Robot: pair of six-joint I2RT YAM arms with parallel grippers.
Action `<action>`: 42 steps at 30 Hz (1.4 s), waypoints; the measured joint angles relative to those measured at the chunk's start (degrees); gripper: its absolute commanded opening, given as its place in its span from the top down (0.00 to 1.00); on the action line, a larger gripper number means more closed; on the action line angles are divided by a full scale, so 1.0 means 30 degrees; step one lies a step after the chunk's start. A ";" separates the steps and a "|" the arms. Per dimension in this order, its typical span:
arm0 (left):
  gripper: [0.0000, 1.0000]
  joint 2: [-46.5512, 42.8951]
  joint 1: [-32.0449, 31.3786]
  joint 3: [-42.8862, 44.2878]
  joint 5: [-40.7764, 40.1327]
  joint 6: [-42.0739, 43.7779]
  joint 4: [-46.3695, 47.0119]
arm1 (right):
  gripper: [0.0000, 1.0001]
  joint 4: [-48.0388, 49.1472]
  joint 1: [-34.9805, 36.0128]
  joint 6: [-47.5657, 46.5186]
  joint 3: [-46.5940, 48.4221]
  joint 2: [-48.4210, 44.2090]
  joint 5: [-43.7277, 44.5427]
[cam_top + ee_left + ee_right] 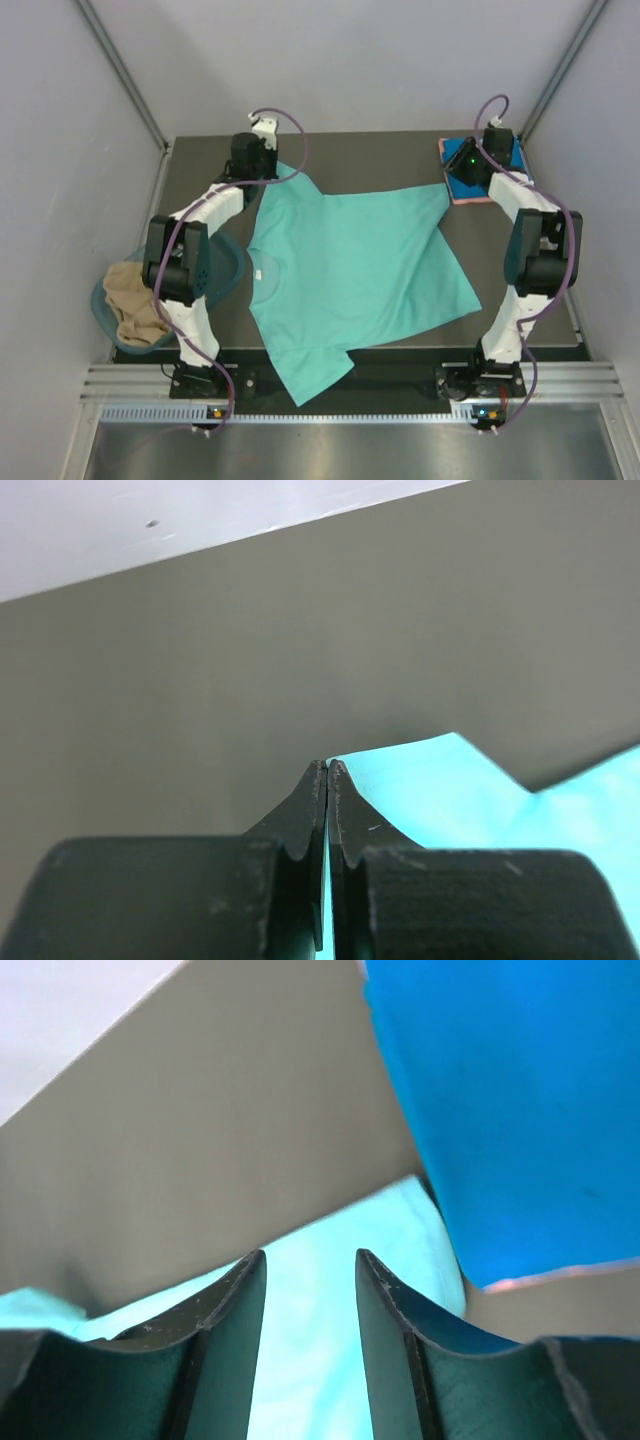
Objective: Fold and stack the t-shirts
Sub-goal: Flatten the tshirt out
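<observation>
Teal-green t-shirt (350,260) lies spread open and askew across the middle of the bench (400,160), with no fold in it yet and one sleeve hanging over the near edge. The left fingers (300,820) are pressed together on its far-left corner, a sliver of teal cloth caught between them. The right fingers (235,1310) stand apart over its far-right corner, the cloth showing in the gap and nothing gripped. Beside that corner, at the far right of the bench, a bright blue t-shirt (518,155) sits folded on a pink t-shirt (468,200), so two look done and stacked. A tan t-shirt (130,295) is crumpled in the tub (225,265) at the left, untouched. By my reckoning the work is about half done: the teal one needs folding and stacking, then the tan one
</observation>
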 measured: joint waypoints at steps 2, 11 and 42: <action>1.00 0.0160 0.0087 0.0168 -0.0546 -0.0007 -0.0182 | 0.59 -0.1479 0.0109 0.0568 0.0168 -0.0204 0.1100; 1.00 0.0765 0.0255 0.1763 -0.1829 -0.0226 -0.1778 | 0.62 -0.6878 -0.0015 0.4204 -0.5858 -0.5034 0.4532; 1.00 0.0765 0.0262 0.2004 -0.1865 -0.2586 -0.3147 | 0.73 -1.0958 -0.0131 1.0513 -1.7391 -1.5905 0.9610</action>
